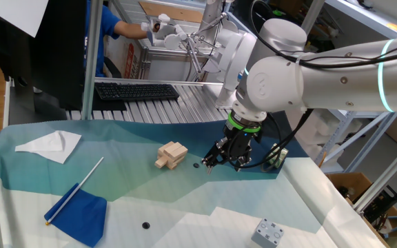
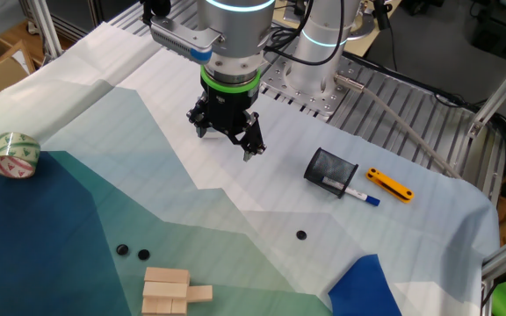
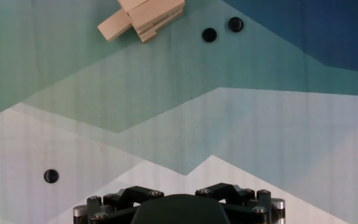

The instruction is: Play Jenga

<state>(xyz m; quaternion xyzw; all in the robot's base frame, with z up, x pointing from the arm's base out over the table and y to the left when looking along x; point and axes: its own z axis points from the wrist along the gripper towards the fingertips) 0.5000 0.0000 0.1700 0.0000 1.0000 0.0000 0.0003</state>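
Observation:
The Jenga stack (image 1: 171,154) is a small pile of pale wooden blocks laid crosswise on the teal part of the cloth, with one block sticking out at the side. It also shows in the other fixed view (image 2: 167,290) and at the top edge of the hand view (image 3: 145,15). My gripper (image 1: 220,164) hangs well above the cloth to the right of the stack, well apart from it. In the other fixed view the gripper (image 2: 227,145) has its fingers spread and holds nothing. The hand view shows only the gripper's base, not its fingertips.
A grey metal block (image 1: 268,233) lies at the front right. A blue cloth with a stick (image 1: 81,210) and white paper (image 1: 50,146) lie at the left. A tape roll (image 2: 14,154), a black mesh holder (image 2: 330,172), a yellow tool (image 2: 389,185) and small black discs (image 2: 301,234) are on the cloth.

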